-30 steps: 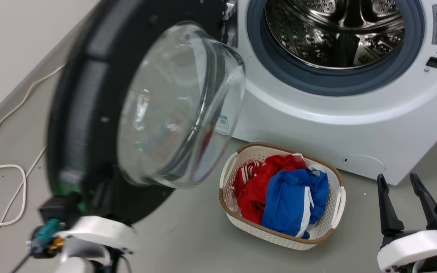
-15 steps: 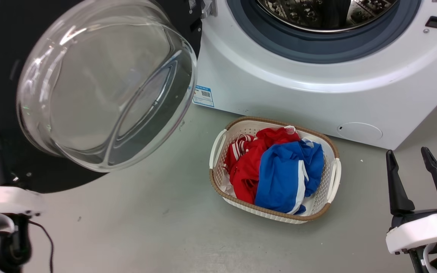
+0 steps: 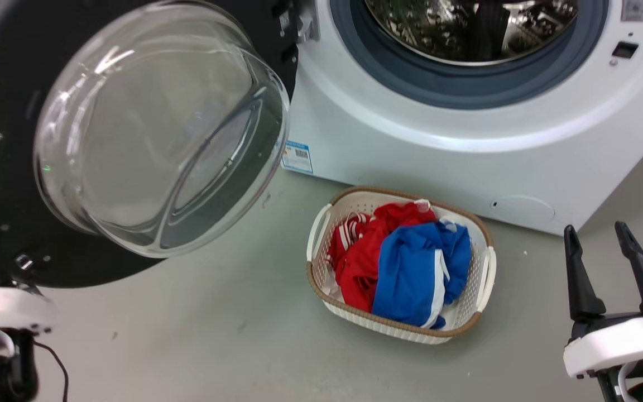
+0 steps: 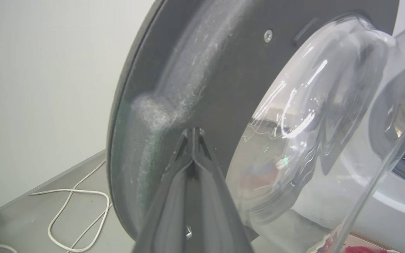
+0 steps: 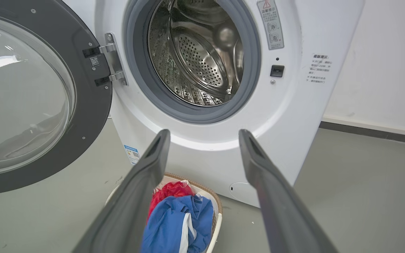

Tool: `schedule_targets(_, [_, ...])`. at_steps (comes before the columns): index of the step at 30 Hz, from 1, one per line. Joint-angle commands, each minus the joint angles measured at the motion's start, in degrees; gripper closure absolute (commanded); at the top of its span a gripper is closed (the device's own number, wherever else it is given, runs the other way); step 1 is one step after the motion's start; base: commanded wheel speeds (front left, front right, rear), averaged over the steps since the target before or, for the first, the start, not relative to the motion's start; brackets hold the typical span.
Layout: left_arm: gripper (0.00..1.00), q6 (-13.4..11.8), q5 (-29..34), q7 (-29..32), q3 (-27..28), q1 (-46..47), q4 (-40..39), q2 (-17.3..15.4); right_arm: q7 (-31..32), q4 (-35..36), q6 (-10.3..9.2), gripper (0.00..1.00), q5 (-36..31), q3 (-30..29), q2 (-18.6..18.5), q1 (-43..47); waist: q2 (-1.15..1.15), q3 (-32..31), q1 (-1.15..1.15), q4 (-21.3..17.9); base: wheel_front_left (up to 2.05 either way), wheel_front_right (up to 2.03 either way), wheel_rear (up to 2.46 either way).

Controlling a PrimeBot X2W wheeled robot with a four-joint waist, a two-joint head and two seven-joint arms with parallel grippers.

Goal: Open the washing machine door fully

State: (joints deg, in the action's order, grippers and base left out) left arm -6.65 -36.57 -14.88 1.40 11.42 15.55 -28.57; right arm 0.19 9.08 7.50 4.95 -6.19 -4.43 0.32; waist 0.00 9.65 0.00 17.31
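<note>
We see the washing machine [image 3: 411,145] with its round hole open, and the shiny drum [image 3: 466,28] shows inside. The washing machine door [image 3: 154,134] is swung out to the left of the washing machine. It hangs on a metal hinge [image 5: 113,58] at the left edge of the hole. Its black ring and its big clear glass bowl face us. Our left claw [image 4: 193,133] is at the part of the door farthest from the washing machine. Its two fingers are pressed tight together with nothing between them. The tip points at the dark inside face of the door, but we cannot tell if it touches. Our right claw [image 3: 595,234] is in front of the washing machine, near its right corner. Its fingers are spread wide and hold nothing. A white basket [image 3: 321,223] sits on the floor just in front of the washing machine, with red clothes [image 3: 355,262] and blue clothes [image 3: 411,273] in it. A white cord [image 4: 72,211] lies on the floor well to the left of the washing machine, by the wall.
</note>
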Motion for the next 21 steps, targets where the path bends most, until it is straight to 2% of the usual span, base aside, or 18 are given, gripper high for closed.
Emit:
schedule_targets(1, [1.00, -0.38, 0.80, -0.30, -0.33, -1.32, -0.89, 0.43, -0.29, -0.37, -0.01, 0.00, 0.20, -0.14, 0.40, 0.87, 0.00, -1.68, 0.00, 0.30, 0.00, 0.00, 0.00])
schedule_targets(6, [1.00, -1.98, 3.82, -0.13, -3.08, -6.05, -5.39, 1.64, -0.57, -1.39, -0.01, 0.00, 0.73, -0.42, 1.13, 2.44, 0.00, -5.47, 0.00, 0.63, 0.00, 0.00, 0.00])
schedule_targets(14, [1.00, -3.93, 4.80, 2.37, -7.12, -13.07, -12.07, 4.76, -0.69, -2.25, -0.01, 0.00, 1.49, -0.45, 1.55, 4.90, 0.00, -9.53, 0.00, -0.62, 0.00, 0.00, 0.00])
schedule_targets(18, [1.00, -4.09, 6.46, 3.32, -10.68, -14.08, -14.05, 6.03, -0.55, -2.52, -0.01, 0.00, 2.56, -0.25, 1.56, 5.76, 0.00, -10.74, 0.00, -2.19, 0.00, 0.00, 0.00])
schedule_targets(21, [1.00, -3.30, 7.62, 3.46, -13.24, -13.06, -14.59, 7.00, -0.51, -2.78, -0.01, 0.00, 2.91, 0.04, 1.57, 5.73, 0.00, -11.26, 0.00, -3.82, 0.00, 0.00, 0.00])
